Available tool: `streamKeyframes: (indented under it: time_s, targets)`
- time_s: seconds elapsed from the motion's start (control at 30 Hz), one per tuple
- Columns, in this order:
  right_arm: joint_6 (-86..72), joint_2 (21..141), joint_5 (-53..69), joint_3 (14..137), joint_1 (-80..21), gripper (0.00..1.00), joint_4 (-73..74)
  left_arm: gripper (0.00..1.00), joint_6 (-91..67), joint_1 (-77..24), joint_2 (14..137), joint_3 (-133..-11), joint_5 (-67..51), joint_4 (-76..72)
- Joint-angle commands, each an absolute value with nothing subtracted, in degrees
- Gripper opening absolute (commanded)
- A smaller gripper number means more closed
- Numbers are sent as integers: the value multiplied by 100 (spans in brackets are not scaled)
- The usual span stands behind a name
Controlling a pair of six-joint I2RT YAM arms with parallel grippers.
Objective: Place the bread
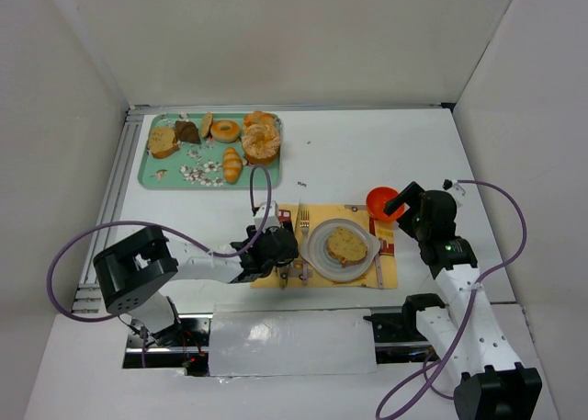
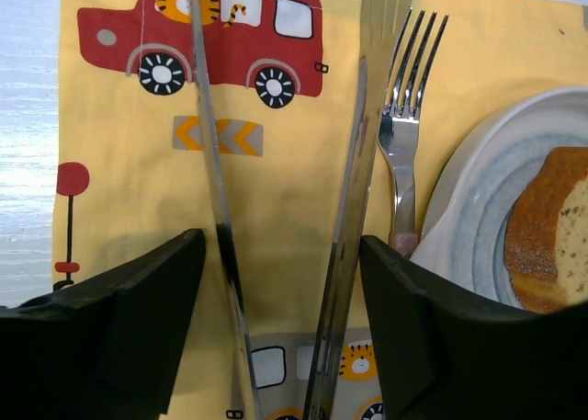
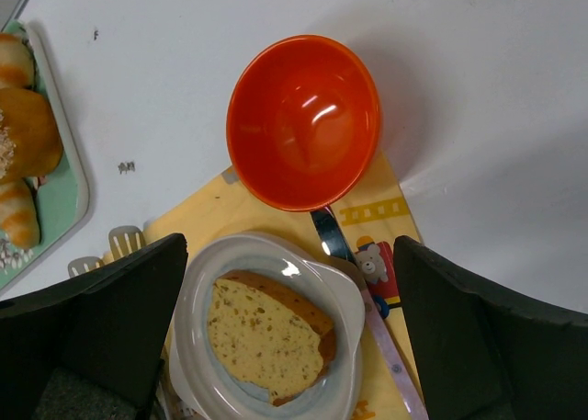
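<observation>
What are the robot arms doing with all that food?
They are setting a little meal. The bread already lies on the plate, which sits on a yellow placemat with cars on it. The left claw is open over the placemat beside a fork, holding nothing. The right claw hangs open above the plate and an orange bowl. More pastries wait on a green tray.

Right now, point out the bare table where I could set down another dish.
Bare table lies between the green tray and the orange bowl, running to the back wall. The placemat is crowded: plate with bread, fork, left gripper.
</observation>
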State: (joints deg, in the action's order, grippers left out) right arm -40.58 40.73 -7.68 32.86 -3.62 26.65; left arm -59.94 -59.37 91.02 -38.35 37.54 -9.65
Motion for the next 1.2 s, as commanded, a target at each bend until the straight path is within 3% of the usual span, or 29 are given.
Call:
streamKeyframes:
  time_s: [0.0, 0.13, 0.2, 0.4, 0.53, 0.7, 1.17]
  targets:
    - [-3964, 3973, -765, 3331, -404, 100, 2531, 82, -5977, -5906, 8949, -3990, 3946, -959]
    - [-3911, 3920, -765, 3384, -404, 100, 2531, 89, -5766, -5801, 8414, -4166, 4008, -555]
    - [-3859, 3920, -660, 3436, -404, 100, 2531, 100, -5766, -5740, 8175, -4464, 3850, -2]
    - [-3472, 3867, -334, 3568, -404, 100, 2277, 100, -5203, -5528, 7094, -5238, 3675, 1389]
    - [-3340, 3814, -316, 3683, -404, 100, 2049, 100, -2956, -4933, 6549, -5703, 2470, 1352]
    - [-3287, 3894, -378, 3989, -404, 100, 1916, 100, -2804, -4351, 6416, -6424, 1892, 2187]
    - [-3059, 3709, -431, 4201, -404, 100, 2285, 100, -2979, -3323, 5370, -4948, 527, 1195]
